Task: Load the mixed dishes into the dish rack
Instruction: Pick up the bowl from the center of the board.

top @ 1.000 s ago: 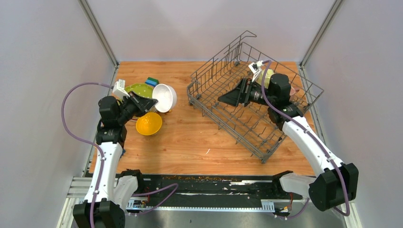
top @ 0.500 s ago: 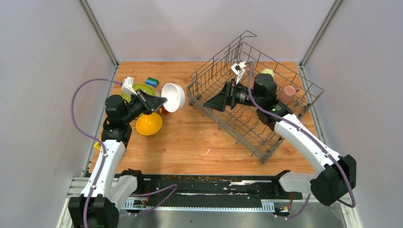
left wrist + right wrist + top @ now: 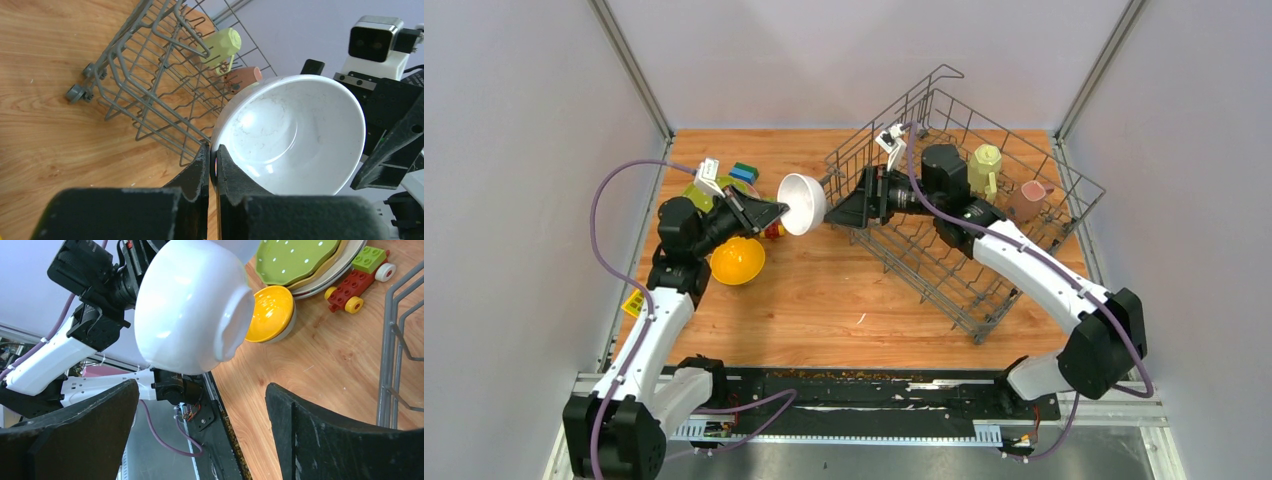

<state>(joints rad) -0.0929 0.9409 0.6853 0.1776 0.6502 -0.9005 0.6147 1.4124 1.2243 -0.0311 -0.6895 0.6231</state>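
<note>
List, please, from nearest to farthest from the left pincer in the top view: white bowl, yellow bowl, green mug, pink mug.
1. White bowl: clamped in the left pincer.
2. Yellow bowl: close, on its near side.
3. Green mug: right, in the rack.
4. Pink mug: farther right, same rack.

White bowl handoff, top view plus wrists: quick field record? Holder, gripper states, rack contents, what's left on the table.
holder: left gripper, shut on the rim of the white bowl
bowl pose: in the air, on edge, base toward the right gripper
right gripper state: open wide, facing the bowl, not touching it
dish rack: holds pale-green mug and pink mug
on table: yellow bowl, lime-green plate, toy blocks
</note>
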